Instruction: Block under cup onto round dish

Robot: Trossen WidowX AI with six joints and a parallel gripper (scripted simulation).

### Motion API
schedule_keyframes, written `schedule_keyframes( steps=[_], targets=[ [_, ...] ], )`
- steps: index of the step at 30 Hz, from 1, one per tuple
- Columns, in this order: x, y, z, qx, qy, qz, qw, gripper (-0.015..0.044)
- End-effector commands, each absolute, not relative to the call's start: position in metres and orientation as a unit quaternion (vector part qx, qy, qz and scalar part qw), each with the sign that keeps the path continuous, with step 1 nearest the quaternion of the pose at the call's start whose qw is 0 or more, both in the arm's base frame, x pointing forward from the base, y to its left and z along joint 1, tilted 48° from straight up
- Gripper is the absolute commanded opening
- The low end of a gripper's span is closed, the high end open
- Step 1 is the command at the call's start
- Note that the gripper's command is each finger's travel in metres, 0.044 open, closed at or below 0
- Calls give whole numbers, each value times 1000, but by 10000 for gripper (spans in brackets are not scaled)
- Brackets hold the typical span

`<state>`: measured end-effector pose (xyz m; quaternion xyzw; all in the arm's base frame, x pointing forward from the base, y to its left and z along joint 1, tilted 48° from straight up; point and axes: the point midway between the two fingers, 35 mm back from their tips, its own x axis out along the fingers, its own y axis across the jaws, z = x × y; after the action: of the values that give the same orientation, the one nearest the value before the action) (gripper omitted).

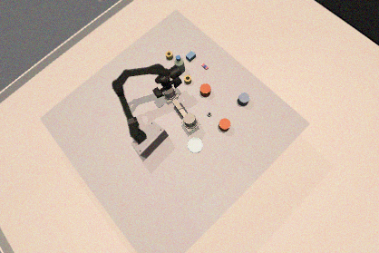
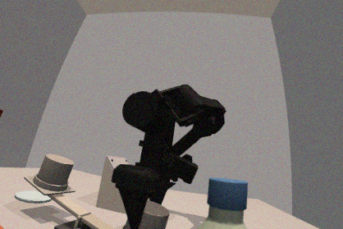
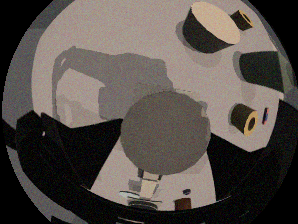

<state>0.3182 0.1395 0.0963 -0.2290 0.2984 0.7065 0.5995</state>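
Two grey cups stand on the ends of the balance. The cup beside the dish is on a tilted end plate, raised with its shadow apart. The other cup is at the end under the arm. My gripper is open, pointing down, with its fingers on either side of this second cup; whether they touch it I cannot tell. The round white dish carries nothing. A blue block is visible.
A bottle, yellow rings and a blue block stand near the gripper. A pale-topped cylinder is close by. Red-orange cylinders and a blue-grey one stand beyond the balance.
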Motion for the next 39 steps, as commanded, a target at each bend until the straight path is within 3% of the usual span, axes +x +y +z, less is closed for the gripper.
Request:
schedule_keyframes(
  steps=[1, 9, 13, 20, 31, 39],
  targets=[
    [316, 144, 92, -225, 299, 706, 601, 440],
    [313, 152, 85, -225, 298, 707, 601, 440],
    [313, 152, 85, -225, 298, 707, 601, 335],
    [313, 152, 85, -225, 298, 707, 601, 288],
    [317, 145, 91, -225, 299, 704, 604, 0],
    [320, 138, 98, -224, 301, 700, 607, 0]
  ],
)
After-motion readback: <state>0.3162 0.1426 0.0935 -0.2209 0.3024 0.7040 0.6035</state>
